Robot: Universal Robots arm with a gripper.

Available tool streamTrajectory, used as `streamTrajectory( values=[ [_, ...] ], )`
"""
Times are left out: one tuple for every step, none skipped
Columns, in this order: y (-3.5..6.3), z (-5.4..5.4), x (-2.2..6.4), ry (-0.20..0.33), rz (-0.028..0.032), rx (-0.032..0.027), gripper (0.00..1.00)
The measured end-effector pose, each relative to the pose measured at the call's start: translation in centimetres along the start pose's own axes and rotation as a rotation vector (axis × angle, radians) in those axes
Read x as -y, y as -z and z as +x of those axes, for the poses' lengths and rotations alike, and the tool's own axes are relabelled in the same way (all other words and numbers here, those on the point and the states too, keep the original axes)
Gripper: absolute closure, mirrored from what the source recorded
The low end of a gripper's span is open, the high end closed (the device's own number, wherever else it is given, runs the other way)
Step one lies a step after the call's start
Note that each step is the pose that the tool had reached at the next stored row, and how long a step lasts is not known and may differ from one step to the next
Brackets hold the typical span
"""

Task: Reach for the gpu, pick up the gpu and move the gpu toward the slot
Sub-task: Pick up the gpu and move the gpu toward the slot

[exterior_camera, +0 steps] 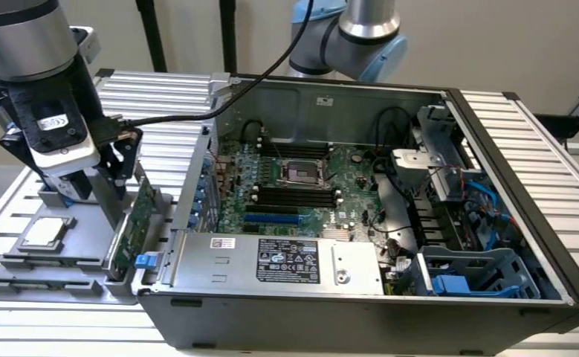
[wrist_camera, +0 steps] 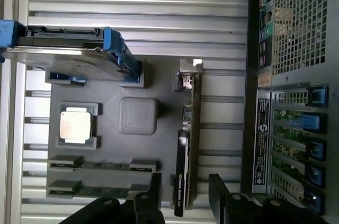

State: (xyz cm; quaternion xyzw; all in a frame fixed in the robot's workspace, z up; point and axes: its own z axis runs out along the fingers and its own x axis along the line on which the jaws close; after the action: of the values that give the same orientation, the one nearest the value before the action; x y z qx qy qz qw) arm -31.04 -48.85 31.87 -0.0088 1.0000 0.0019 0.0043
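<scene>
Fingers of my hand (wrist_camera: 187,184) are hanging spread apart, one on each side of the gpu (wrist_camera: 189,128), without pinching it. The gpu is standing on edge in the grey tray (wrist_camera: 108,150) on the tabletop (wrist_camera: 132,12), just beside the open computer case (exterior_camera: 369,320).

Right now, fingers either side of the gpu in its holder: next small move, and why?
Probably lower the open gripper further over the gpu before closing. In the wrist view the card stands edge-on in the grey fixture between the open fingers, with a gap on each side, so it is straddled but not yet gripped. Lifting now would likely leave it behind.
</scene>
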Motion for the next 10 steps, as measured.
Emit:
streamTrajectory(
  values=[
    [-0.14, 0.0, 0.00, 0.000, 0.0017, 0.0020, 0.52],
    [-0.27, 0.0, 0.00, 0.000, 0.0034, 0.0044, 0.52],
    [-0.42, 0.0, 0.00, 0.000, 0.0049, 0.0065, 0.52],
    [-0.56, 0.0, 0.00, 0.000, 0.0063, 0.0086, 0.52],
    [-0.71, 0.1, 0.00, 0.000, 0.0078, 0.0107, 0.52],
    [-0.85, 0.1, 0.00, 0.000, 0.0095, 0.0127, 0.52],
    [-0.99, 0.1, 0.01, 0.000, 0.0111, 0.0148, 0.52],
    [-1.13, 0.1, 0.00, 0.000, 0.0126, 0.0173, 0.52],
    [-1.30, 0.1, 0.00, 0.000, 0.0138, 0.0200, 0.52],
    [-1.47, 0.1, 0.00, 0.000, 0.0144, 0.0224, 0.52]
  ],
)
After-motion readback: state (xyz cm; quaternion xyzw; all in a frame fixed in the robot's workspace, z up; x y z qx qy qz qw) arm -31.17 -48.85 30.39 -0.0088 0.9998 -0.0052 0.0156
